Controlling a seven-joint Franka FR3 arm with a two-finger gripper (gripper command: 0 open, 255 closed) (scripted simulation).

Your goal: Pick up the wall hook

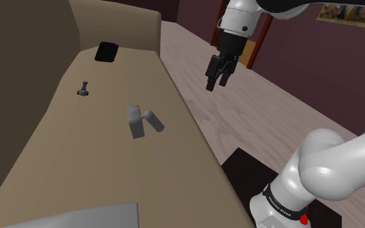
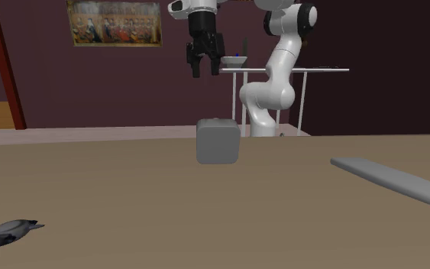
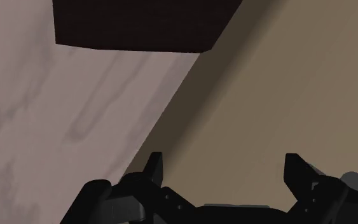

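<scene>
One grey wall hook [image 1: 142, 121] lies near the middle of the tan surface [image 1: 58, 162], a flat plate with a stubby peg beside it. In the second exterior view its plate stands face-on. Gripper [image 1: 216, 83] hangs high in the air near the surface's edge, by the pale floor [image 1: 271, 116], well apart from the hook. Jaws wide open, nothing between them; fingers [image 3: 155, 167] stand apart in the wrist view. Small dark object [image 1: 83, 89], black item [image 1: 106, 52] and grey slab [image 1: 77, 217] also lie on the surface.
</scene>
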